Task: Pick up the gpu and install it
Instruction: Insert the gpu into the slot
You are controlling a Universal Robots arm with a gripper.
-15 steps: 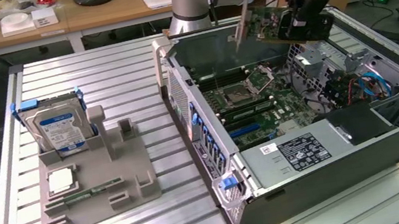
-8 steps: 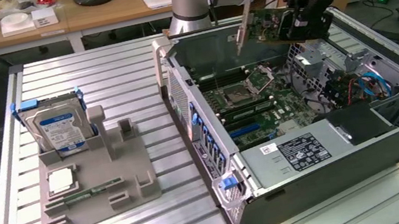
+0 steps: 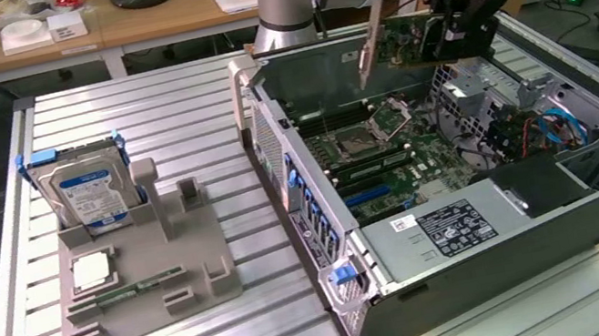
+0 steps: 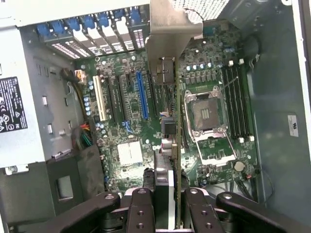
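Pick is done, install is not. The claw (image 3: 450, 23) is closed partway and pinches the gpu (image 3: 406, 38) by one end. The card is clear of everything, up in the air over the open PC case (image 3: 326, 246), at the case's end nearest the arm's base. In the wrist view the claw (image 4: 167, 196) has a finger on each face of the gpu (image 4: 177, 145), which shows edge-on. Its silver end bracket (image 4: 167, 34) is at the end farthest from the claw; in the exterior view the end bracket (image 3: 365, 55) hangs away from the claw, pointing down into the case. Below the claw lies the motherboard (image 4: 126, 155), with the long blue slot (image 4: 142, 94) bare and the CPU socket (image 4: 204, 114) open. The card's edge runs roughly parallel to the slots, but I read it as offset from the blue one toward the socket side; with the card this high I can't tell the true alignment. Nothing is seated and the bracket isn't at the rear slot covers (image 4: 87, 29). What's left, as I judge it: line up, lower, press home. Well away from the claw, on the slatted table (image 3: 179, 115), the grey fixture (image 3: 159, 276) holds the hard drive (image 3: 88, 191) upright.
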